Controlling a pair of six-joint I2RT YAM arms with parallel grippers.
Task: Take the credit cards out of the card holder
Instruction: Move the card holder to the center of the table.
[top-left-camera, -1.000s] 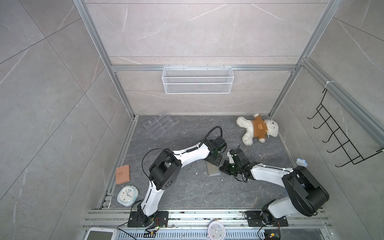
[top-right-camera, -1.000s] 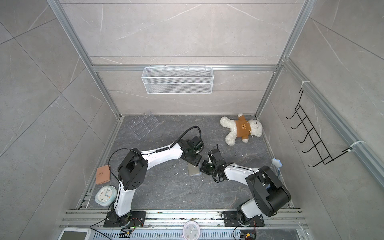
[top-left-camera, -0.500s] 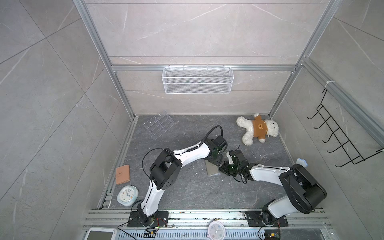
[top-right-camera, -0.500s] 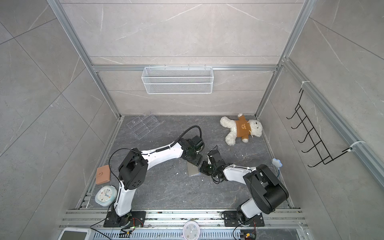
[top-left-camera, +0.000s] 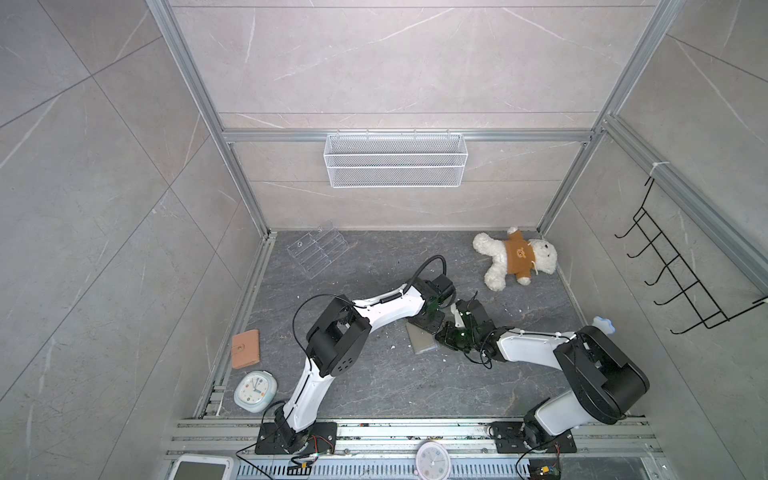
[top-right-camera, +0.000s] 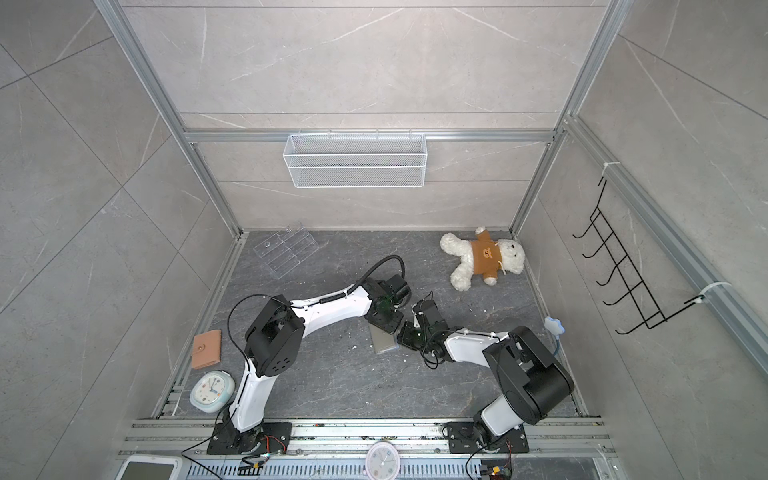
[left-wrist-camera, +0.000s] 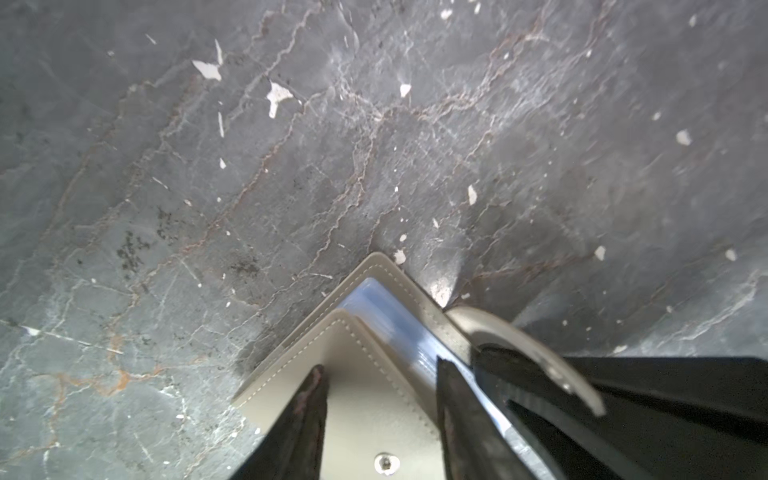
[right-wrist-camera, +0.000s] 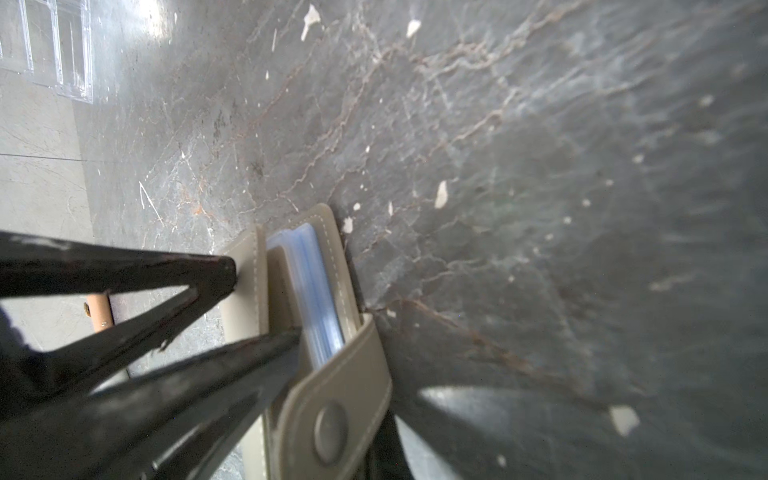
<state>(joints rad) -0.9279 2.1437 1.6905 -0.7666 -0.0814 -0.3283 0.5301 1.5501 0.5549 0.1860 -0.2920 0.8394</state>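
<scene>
Card holder (top-left-camera: 422, 343) middle of worktop (top-left-camera: 374, 386), long axis roughly near edge to far edge. Left gripper (left-wrist-camera: 379, 374) fingers straddle cover flap (left-wrist-camera: 357, 353) at far end; clamped or not, cannot tell. Right gripper (top-left-camera: 444, 332) closed on snap tab (right-wrist-camera: 332, 399), right-edge side. Credit cards unseen; blue sleeves (right-wrist-camera: 311, 282) show.

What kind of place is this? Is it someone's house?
Probably a robot practice booth, not a house: tiled walls in a bare metal frame, two white robot arms bolted at the front, and props like a teddy bear, a clock and a grey card holder on the floor.
</scene>
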